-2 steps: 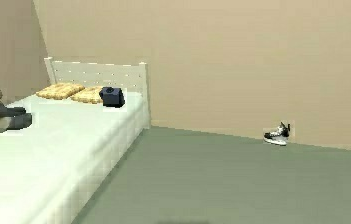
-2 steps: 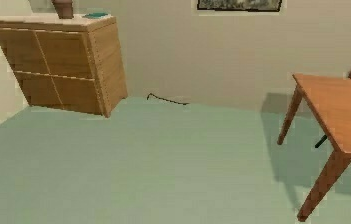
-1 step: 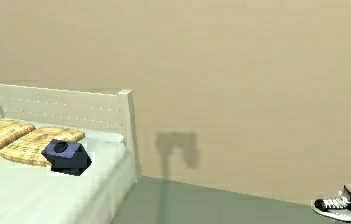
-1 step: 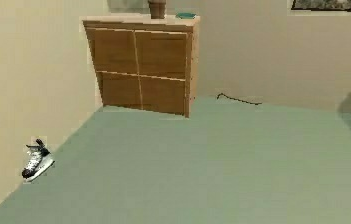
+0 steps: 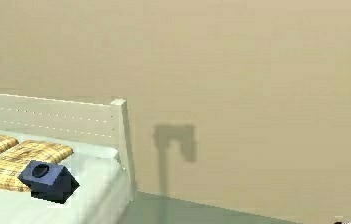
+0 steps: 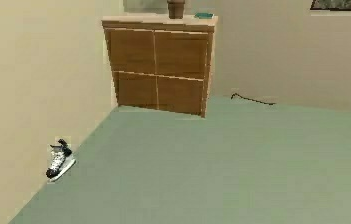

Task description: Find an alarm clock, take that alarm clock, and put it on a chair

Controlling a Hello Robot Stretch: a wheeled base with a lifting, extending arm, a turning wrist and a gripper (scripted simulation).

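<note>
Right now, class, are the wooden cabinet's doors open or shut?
Shut: the cabinet has four door panels lying flush across its front, no interior showing.

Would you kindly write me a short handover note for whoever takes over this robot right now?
Job's things: a dark blue boxy thing with a round face, possibly the alarm clock, lies on the bed beside the plaid pillows, at the forward view's lower left.
Arm side view: a wooden cabinet against the wall and an ice skate on the floor.
Done: a likely clock is found.
Left: approach and confirm it, take it, find a chair, set it there.
</note>
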